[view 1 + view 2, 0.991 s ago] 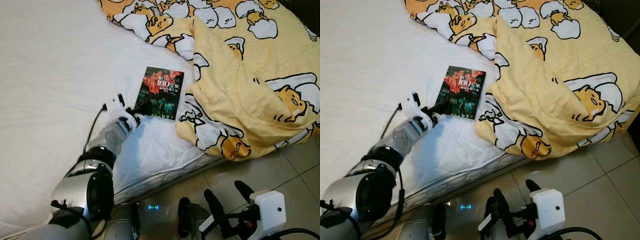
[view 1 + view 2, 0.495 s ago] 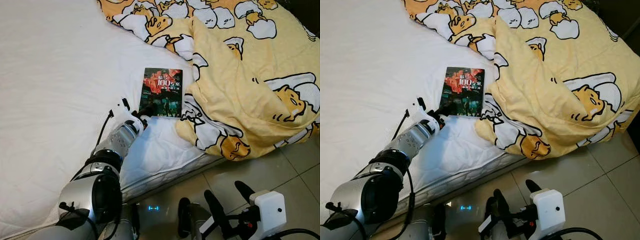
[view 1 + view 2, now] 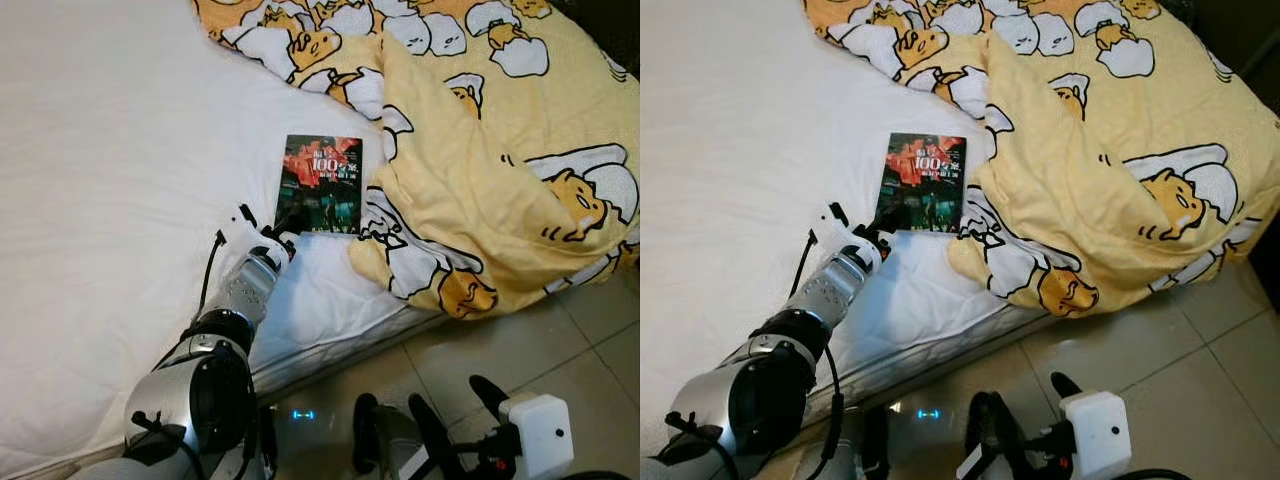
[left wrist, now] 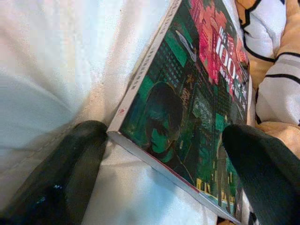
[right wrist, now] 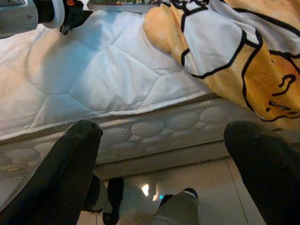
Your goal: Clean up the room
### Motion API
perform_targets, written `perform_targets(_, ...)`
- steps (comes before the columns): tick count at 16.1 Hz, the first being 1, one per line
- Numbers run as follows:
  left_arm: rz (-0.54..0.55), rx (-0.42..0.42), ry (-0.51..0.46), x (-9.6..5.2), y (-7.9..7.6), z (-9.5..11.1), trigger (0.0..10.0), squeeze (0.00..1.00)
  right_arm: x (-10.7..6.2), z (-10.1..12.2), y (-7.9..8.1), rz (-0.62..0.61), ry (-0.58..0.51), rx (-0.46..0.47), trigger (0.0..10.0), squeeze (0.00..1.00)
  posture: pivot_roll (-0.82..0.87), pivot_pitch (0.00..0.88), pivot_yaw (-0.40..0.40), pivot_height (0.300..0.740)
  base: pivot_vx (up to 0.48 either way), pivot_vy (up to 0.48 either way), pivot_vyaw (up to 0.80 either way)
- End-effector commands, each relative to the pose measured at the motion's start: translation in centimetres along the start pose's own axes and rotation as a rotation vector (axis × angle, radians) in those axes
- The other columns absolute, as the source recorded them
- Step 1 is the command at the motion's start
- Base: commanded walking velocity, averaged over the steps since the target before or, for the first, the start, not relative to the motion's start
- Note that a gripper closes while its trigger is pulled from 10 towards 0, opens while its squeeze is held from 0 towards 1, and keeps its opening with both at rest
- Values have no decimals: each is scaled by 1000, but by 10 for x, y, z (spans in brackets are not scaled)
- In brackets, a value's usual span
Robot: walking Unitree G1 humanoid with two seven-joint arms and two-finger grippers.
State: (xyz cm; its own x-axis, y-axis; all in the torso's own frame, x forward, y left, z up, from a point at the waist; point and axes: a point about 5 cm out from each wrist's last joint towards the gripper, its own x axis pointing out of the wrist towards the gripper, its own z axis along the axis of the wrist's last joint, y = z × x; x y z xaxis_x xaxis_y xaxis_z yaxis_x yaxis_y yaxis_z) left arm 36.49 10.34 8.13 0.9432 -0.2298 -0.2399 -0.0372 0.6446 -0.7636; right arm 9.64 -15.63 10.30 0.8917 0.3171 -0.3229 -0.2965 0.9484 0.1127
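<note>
The book [image 3: 321,184] lies flat on the white bed [image 3: 110,170], just beside the yellow blanket [image 3: 480,150]. The left pincer [image 4: 159,154] reaches to its near edge, fingers apart, one at the corner, one over the cover. The right pincer [image 5: 164,168] hangs high above the floor [image 3: 560,340], fingers spread and holding nothing.

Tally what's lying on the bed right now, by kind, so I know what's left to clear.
Book: 1, flat on the mattress, left gripper open at its near edge
Quilt: 1, yellow cartoon print, bunched beside the book and hanging over the mattress edge
Total: 2
</note>
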Motion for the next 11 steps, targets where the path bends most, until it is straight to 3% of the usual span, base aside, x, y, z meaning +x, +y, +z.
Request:
perform_targets(1, 58, -48, 125, -8, 10, -41, 0, 0, -4, 1, 0, 6, 14, -3, 10000, 0, -320, 320, -49, 710, 0, 0, 0)
perform_targets(7, 57, 28, 59, -3, 5, -25, 0, 0, 1, 2, 2, 7, 1, -3, 10000, 0, -302, 311, -37, 710, 0, 0, 0)
perform_targets(8, 58, 20, 54, -3, 5, -24, 0, 0, 2, 2, 2, 8, 0, -2, 10000, 0, -301, 312, -37, 710, 0, 0, 0)
perform_targets(9, 74, -63, 31, -3, 6, -22, 0, 0, 3, 1, 3, 10, -2, 1, 10000, 0, -300, 311, -35, 710, 0, 0, 0)
perform_targets(11, 76, -116, 16, -2, 4, -22, 0, 0, 3, 1, 3, 9, -3, 3, 10000, 0, -300, 310, -34, 710, 0, 0, 0)
